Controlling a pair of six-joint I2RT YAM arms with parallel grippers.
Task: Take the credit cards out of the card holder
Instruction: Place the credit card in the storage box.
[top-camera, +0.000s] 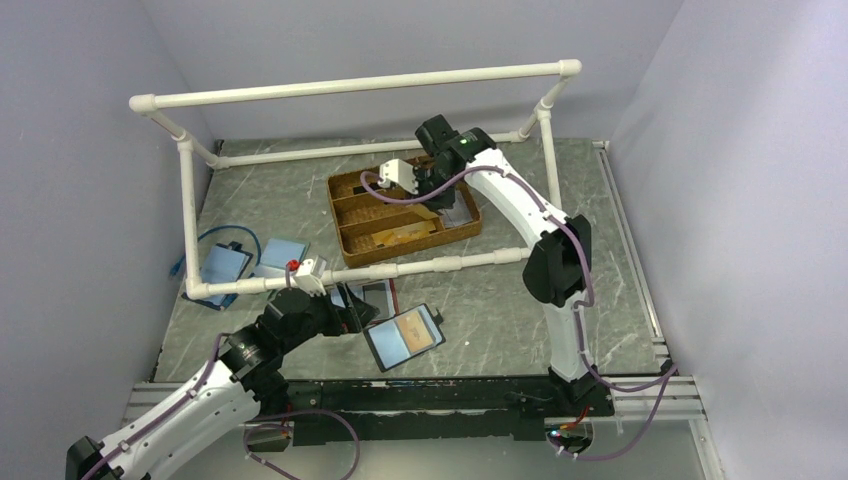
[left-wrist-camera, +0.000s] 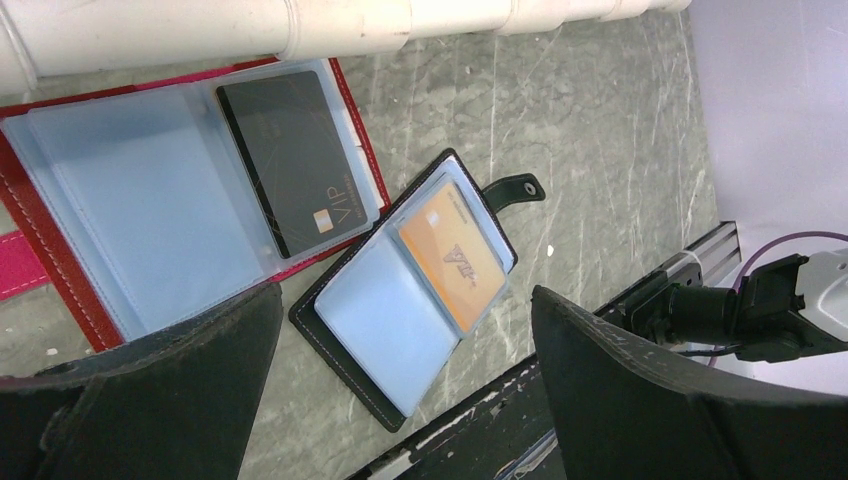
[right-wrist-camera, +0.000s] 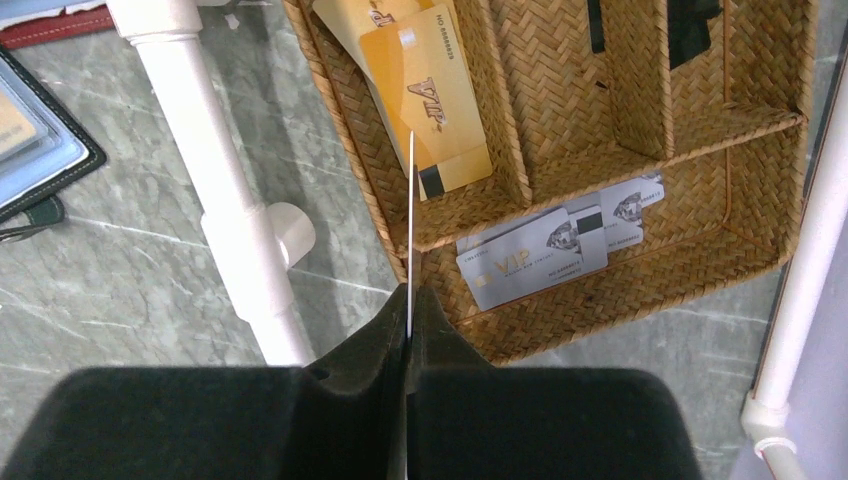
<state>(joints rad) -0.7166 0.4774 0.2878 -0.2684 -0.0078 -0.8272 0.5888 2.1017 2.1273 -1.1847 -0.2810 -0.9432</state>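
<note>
Left claw (left-wrist-camera: 405, 300) hangs with its jaws spread wide over the grey marbled table (left-wrist-camera: 600, 120). Right claw (right-wrist-camera: 408, 310) is pinched tight on a thin card (right-wrist-camera: 410, 220), seen edge-on, above a woven basket (right-wrist-camera: 560, 335). A white pipe frame (right-wrist-camera: 215, 190) crosses the table beside the basket. Below the left claw, the black-edged card holder (left-wrist-camera: 380, 320) lies open and flat, just beside an open red-edged holder (left-wrist-camera: 150, 210). The basket's compartments hold a gold card (right-wrist-camera: 430, 110) and silver cards (right-wrist-camera: 545, 250). An orange card (left-wrist-camera: 452, 255) sits in the black holder's clear sleeve, and a dark card (left-wrist-camera: 290, 160) in the red one's.
</note>
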